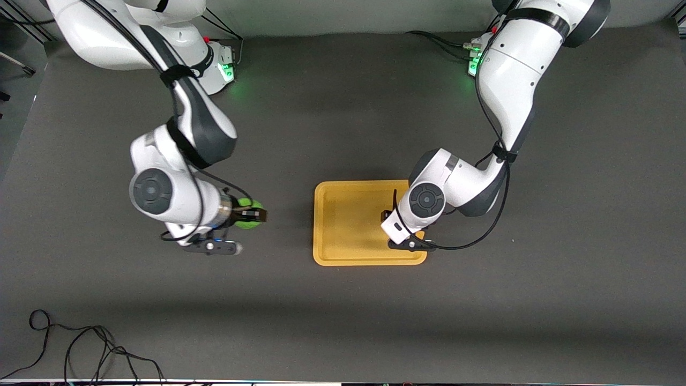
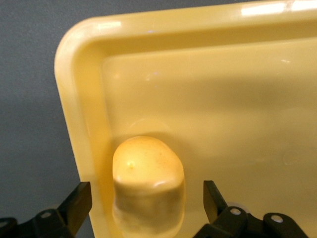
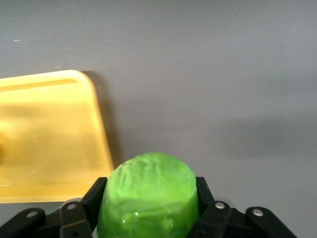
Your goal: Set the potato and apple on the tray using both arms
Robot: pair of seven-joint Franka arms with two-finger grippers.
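Clamped on the green apple [image 3: 147,196], the right gripper [image 1: 247,215] hangs over bare table beside the tray [image 1: 343,254], while the left gripper [image 2: 143,206] sits spread around the potato [image 2: 147,191] lying inside the tray's rim.

Front view: high overhead, facing robots, bases along top, whole table [image 1: 343,321] in shot. Left wrist view: tight, looking down past own fingertips [image 2: 79,201] into tray [image 2: 79,99] corner. Right wrist view: close over table [image 3: 223,74], tray [image 3: 54,144] edge farther off. All three views share tray [image 1: 321,225].
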